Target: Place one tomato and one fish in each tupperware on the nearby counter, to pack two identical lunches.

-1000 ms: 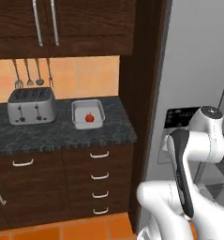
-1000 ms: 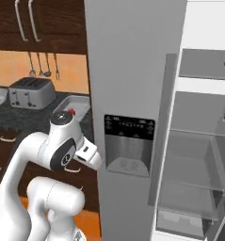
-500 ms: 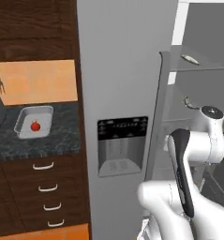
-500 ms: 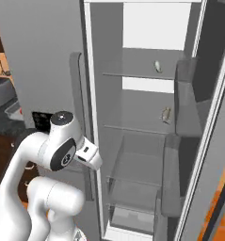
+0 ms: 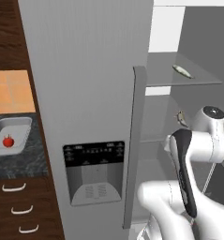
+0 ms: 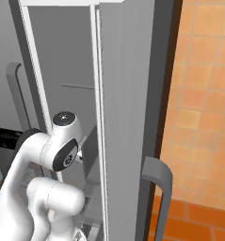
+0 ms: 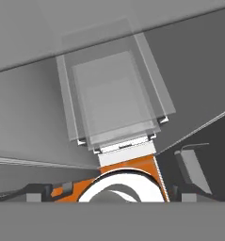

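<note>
On the counter (image 5: 15, 164) at the left edge stands a grey tupperware (image 5: 20, 125) with one red tomato (image 5: 8, 140) in it. Inside the open fridge, a slim silver fish (image 5: 182, 71) lies on the upper glass shelf. A second fish (image 5: 181, 118) rests on the shelf below, just left of my arm's wrist. My gripper (image 7: 113, 192) is open, its dark fingertips (image 7: 38, 191) wide apart with nothing between them, and it points down at a clear fridge drawer (image 7: 111, 101).
The closed grey fridge door with its dispenser panel (image 5: 94, 171) and tall handle (image 5: 134, 140) stands between the counter and the open compartment. Seen from the right, the opened door's edge (image 6: 128, 117) and handle (image 6: 157, 188) stand close to my arm, with an orange tiled wall (image 6: 203, 103) behind.
The whole picture has swung right from the counter to the open fridge, so the base has moved. The tupperware with the tomato now sits at the far left. The gripper stays open.
</note>
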